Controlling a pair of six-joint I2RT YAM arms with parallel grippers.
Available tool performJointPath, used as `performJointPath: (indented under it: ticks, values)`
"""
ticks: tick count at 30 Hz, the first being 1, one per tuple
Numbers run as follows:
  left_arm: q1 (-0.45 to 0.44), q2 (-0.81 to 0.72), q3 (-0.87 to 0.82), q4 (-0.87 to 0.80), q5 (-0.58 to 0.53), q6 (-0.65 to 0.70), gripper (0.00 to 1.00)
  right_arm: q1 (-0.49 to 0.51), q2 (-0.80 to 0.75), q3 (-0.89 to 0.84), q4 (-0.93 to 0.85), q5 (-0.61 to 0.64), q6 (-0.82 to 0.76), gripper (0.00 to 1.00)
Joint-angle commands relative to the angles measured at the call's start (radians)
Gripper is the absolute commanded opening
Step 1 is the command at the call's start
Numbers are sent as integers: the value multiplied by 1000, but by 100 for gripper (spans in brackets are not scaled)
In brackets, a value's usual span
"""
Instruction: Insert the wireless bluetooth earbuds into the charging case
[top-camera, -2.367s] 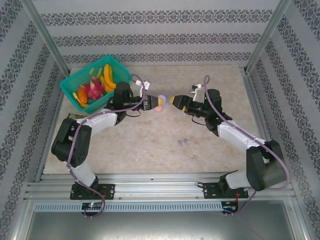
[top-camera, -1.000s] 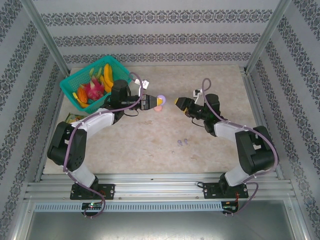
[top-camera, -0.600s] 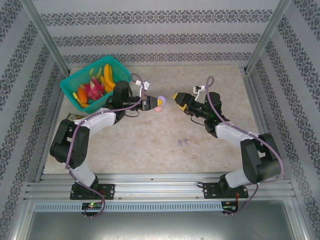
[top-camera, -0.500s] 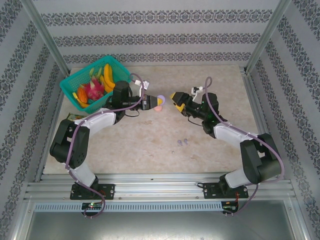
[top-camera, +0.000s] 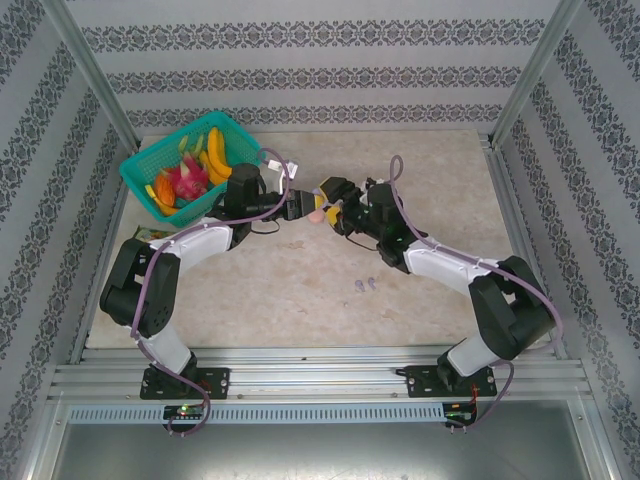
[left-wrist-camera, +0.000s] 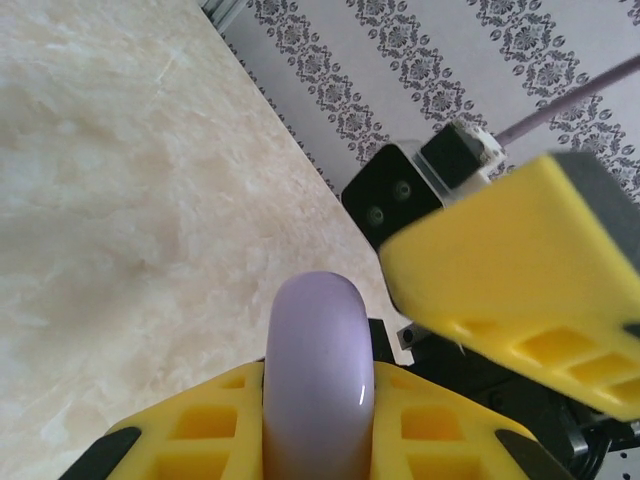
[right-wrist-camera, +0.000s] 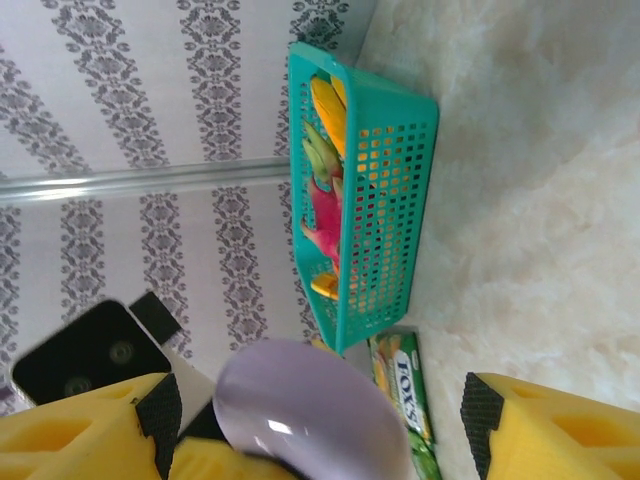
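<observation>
Case (left-wrist-camera: 318, 380): round, lilac, seen edge-on in the left wrist view, held above the marbled surface (top-camera: 250, 300) near its far middle.
Left hand (top-camera: 308, 207): clamped on the case, one yellow finger on each side of it.
Right hand (right-wrist-camera: 320, 430): fingers apart, facing the left hand, one finger on each side of the case; contact with it cannot be told.
Earbuds (top-camera: 365, 285): a tiny lilac pair lies on the surface beside the right forearm, well apart from the case.
Basket (right-wrist-camera: 385, 200): teal, at the far left corner, holding toy fruit.
Sweet packet (right-wrist-camera: 405, 400): green, flat on the surface just beside the basket.
</observation>
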Motion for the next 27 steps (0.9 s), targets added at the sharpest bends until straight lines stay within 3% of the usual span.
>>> performJointPath:
  ticks: [1,10,18,22,27]
  values:
    - [-15,-35,-3,-12,0,45,11,18,40,51,-12,50,39,76]
    - [-22,-44,6,-50,-8,77,11,34,71,80,1,50,46,66]
    - [-22,-38,15,-71,-19,88,12,31,68,68,16,47,48,46]
    - [-22,-39,15,-79,-23,93,18,26,66,67,20,42,48,42]
    - [-22,-43,15,-87,-27,97,31,16,60,62,22,42,48,39]
